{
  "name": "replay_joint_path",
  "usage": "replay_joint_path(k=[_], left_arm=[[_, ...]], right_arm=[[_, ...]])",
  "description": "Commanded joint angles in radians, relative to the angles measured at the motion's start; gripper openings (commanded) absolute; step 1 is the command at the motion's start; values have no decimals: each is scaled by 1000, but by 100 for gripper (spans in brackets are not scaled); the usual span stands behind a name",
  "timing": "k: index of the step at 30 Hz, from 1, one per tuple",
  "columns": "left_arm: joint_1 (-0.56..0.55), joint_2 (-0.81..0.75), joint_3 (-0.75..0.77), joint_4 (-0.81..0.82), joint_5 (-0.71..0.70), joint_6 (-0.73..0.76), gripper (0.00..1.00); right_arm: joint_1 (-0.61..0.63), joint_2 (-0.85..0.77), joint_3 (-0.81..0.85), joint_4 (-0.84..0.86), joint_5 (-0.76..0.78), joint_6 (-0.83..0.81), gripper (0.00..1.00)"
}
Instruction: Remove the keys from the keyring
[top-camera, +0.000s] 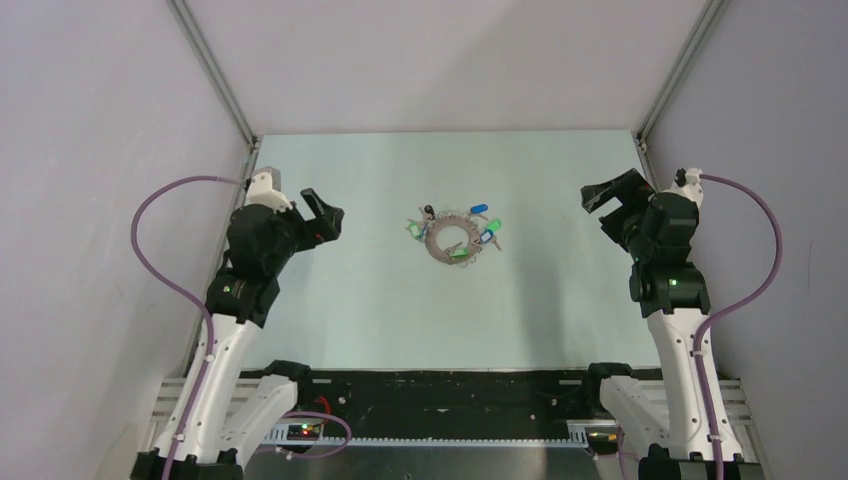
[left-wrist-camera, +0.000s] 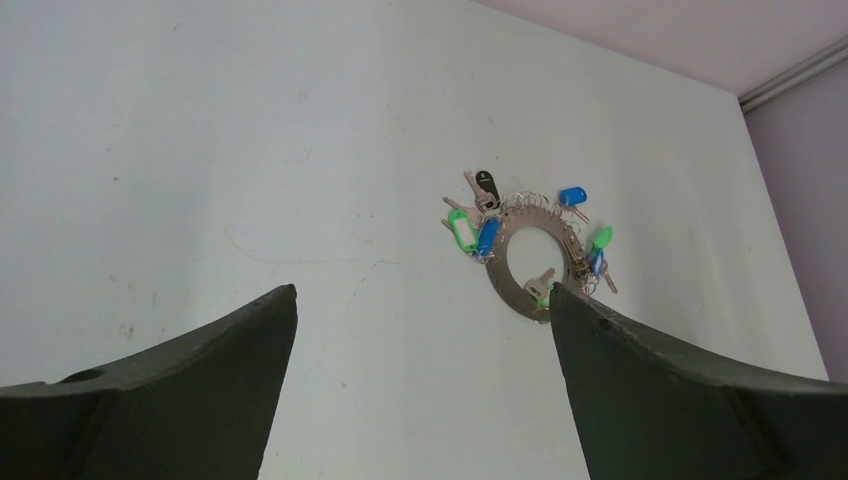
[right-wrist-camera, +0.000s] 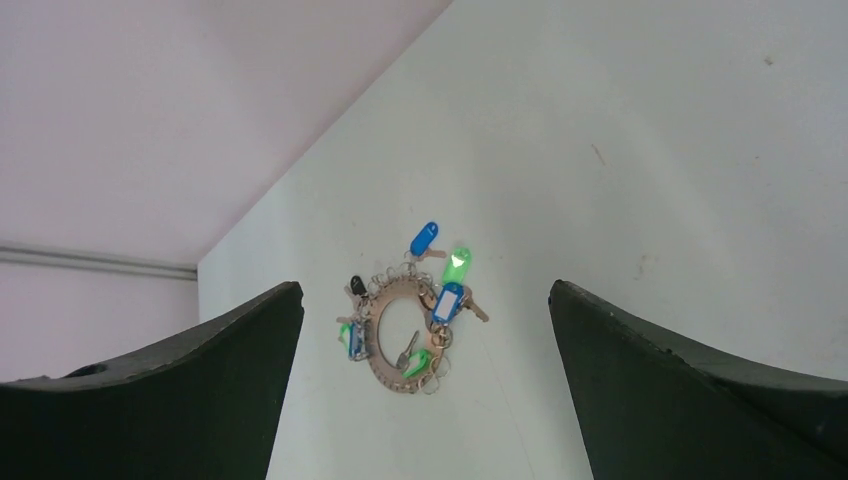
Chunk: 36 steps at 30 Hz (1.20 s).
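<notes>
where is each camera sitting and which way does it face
top external: above and behind the arms, looking down on the table; both arms show, left gripper and right gripper flanking the keyring.
left wrist: on the left arm, facing the keyring past its own fingers.
right wrist: on the right arm, facing the keyring between its own fingers.
shared: all three see the keyring and keys.

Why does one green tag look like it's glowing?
Right wrist view: the green tag probably catches the light, so its middle washes out white. Left wrist view: the keyring looks evenly lit. Top view: that tag is too small to show glare.
</notes>
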Motion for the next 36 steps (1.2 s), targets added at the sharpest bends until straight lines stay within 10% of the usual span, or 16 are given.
replay_joint_path(k=[1, 17, 27, 36], left_arm=[[8, 0, 33, 42, -8, -20, 100], [9, 6, 31, 43, -13, -3, 100], [133, 29, -187, 192, 165, -267, 100], [-111, 352, -67, 268, 89, -193, 98]], right_arm=[[-5, -5, 20, 1, 74, -3, 99], [-3, -7, -21, 37, 61, 17, 99], [-145, 4, -140, 98, -185, 23, 99], [-80, 84, -228, 225, -284, -71, 100]])
